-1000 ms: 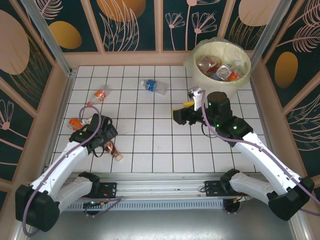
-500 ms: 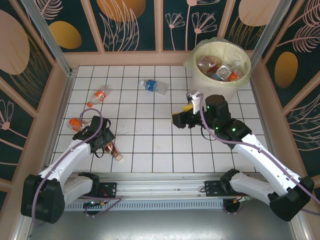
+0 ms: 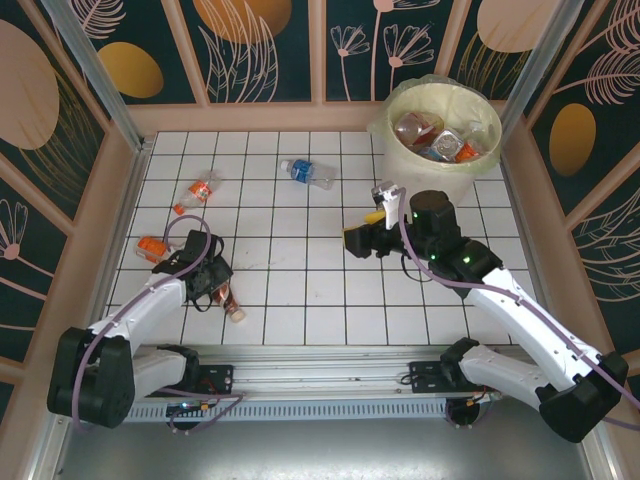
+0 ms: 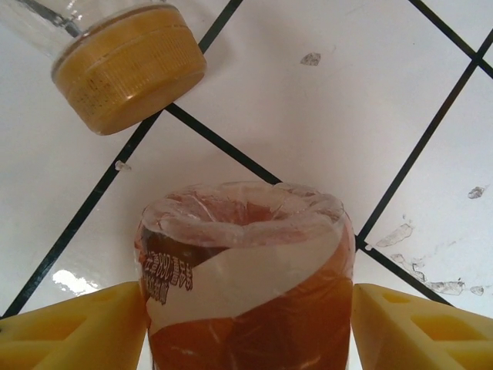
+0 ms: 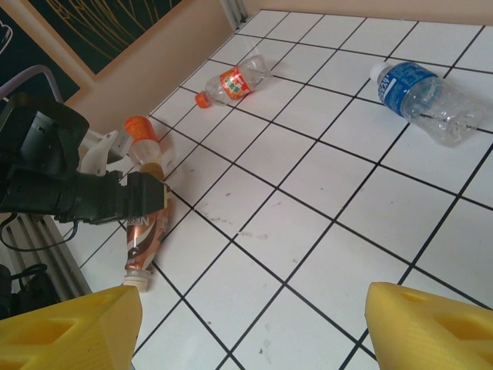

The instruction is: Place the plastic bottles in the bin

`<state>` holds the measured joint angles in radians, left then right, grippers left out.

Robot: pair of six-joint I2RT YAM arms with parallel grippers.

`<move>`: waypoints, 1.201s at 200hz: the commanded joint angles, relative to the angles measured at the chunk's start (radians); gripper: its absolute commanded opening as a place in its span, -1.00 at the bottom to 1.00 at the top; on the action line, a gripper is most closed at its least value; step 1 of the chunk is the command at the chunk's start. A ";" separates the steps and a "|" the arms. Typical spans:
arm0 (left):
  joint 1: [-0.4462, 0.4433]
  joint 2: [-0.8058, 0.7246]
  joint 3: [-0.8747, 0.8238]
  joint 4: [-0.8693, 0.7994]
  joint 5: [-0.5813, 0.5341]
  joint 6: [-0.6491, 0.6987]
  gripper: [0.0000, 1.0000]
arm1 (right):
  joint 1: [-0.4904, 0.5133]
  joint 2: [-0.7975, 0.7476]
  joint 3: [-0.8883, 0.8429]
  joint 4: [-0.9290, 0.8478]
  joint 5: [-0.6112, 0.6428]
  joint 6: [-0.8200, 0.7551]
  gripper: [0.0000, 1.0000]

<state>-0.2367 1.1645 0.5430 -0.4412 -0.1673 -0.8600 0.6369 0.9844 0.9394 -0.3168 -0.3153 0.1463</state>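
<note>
1. Several plastic bottles (image 3: 432, 138) lie in the bin (image 3: 392, 128) at the bench's (image 3: 300, 270) far right corner.
2. Four wait on the tiles: my left end effector (image 4: 246, 308) brackets the brown-label bottle (image 4: 246, 262); gripped or not, I cannot tell.
3. My right end effector (image 5: 250, 308) hangs open, empty.

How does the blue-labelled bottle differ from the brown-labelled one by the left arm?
The blue-labelled bottle has a white cap; the brown-labelled bottle a cream one. The blue one lies free, far out; the brown one lies nearer, between the left claw's fingers. Both lie on their sides.
</note>
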 commanded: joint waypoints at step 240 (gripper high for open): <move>-0.118 -0.240 -0.038 0.670 0.392 -0.072 0.08 | 0.091 0.262 -0.113 0.405 -0.383 0.525 0.67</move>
<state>-0.3225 0.9173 0.5121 0.0704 0.1764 -0.8936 0.7010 1.1961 0.7746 -0.0044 -0.6182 0.6117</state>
